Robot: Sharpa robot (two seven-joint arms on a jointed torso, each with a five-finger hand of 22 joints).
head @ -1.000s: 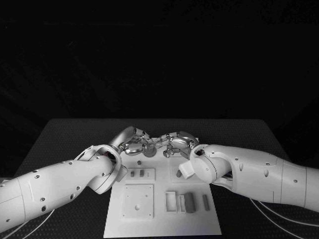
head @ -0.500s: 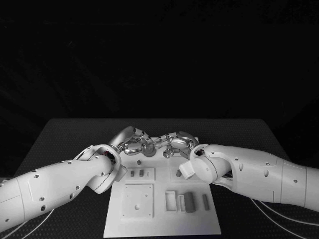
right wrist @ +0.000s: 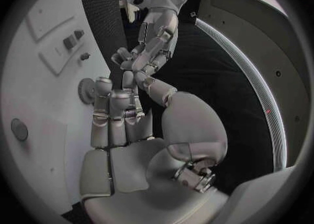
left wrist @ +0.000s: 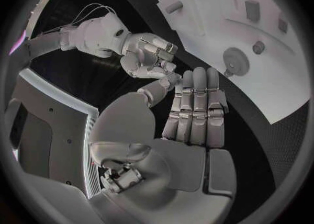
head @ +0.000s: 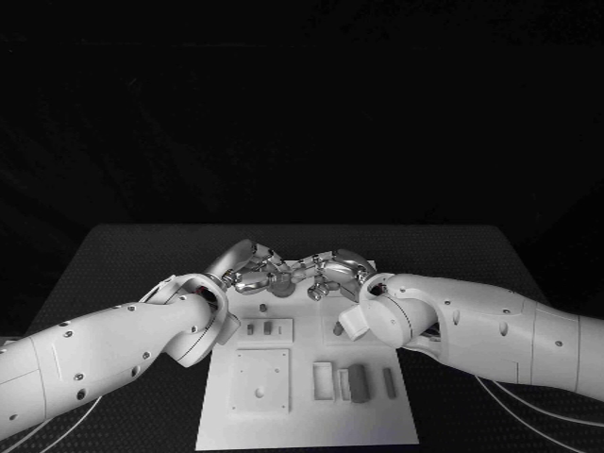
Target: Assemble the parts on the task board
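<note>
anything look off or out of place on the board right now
Nothing stands out. The white rectangular task board lies flat and square on the black table, and its small grey parts sit in tidy rows. The left robot hand and right robot hand meet above the board's far edge; whether either holds a part I cannot tell.

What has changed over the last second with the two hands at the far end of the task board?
Very little. The left hand and right hand stay close together above the far end of the task board, with only slight finger shifts between them. Whether either holds a part cannot be told. The parts on the near half of the board lie where they did.
</note>
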